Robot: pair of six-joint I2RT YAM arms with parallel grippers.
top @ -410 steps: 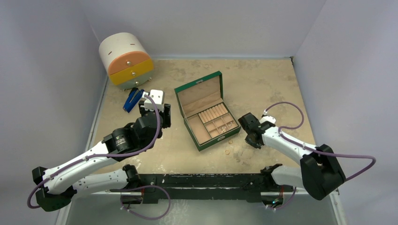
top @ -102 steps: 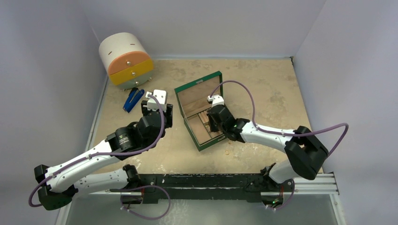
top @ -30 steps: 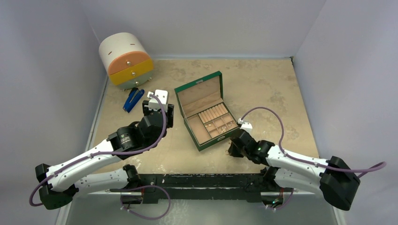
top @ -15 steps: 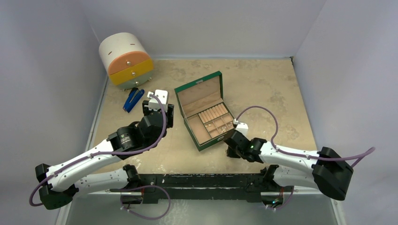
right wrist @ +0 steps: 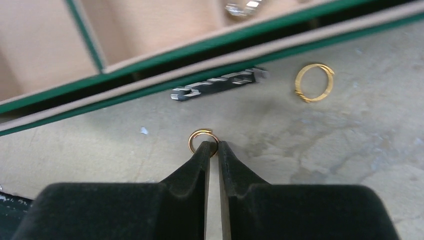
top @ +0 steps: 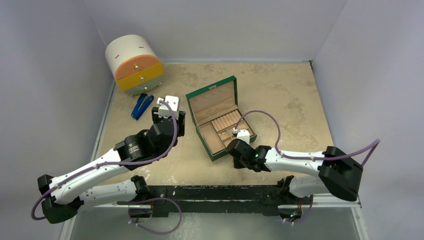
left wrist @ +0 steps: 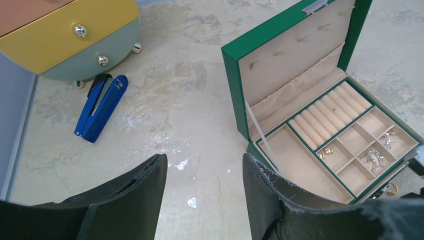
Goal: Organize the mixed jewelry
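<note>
**Right jaws:** all but together, with the tips pinched on the near rim of a small gold ring (right wrist: 203, 141). The rest of the hoop stood out ahead of the tips. Whether the ring was clear of the tabletop (right wrist: 350, 150) could not be told.

**Left jaws:** wide apart with nothing between them, held over bare tabletop well to the left of the green box (left wrist: 234, 95).

**Step in hand, by my judgement:** carrying this ring into the box.
- The hold was on a thin edge only, so the ring looked liable to twist or slip.
- The grip should be firm and the lift straight and slow.
- The lift should go high enough to clear the front wall of the box and its latch (right wrist: 217, 84), both just ahead of the tips.
- Release should be low over one small compartment, not from height.

**Other pieces:** a larger gold ring (right wrist: 313, 82) lay flat on the tabletop ahead of and to the right of the right jaws. It was apart from them and just beside the box front. Silver pieces (left wrist: 374, 156) sat in a small compartment beyond that wall, ahead of the right jaws.
</note>
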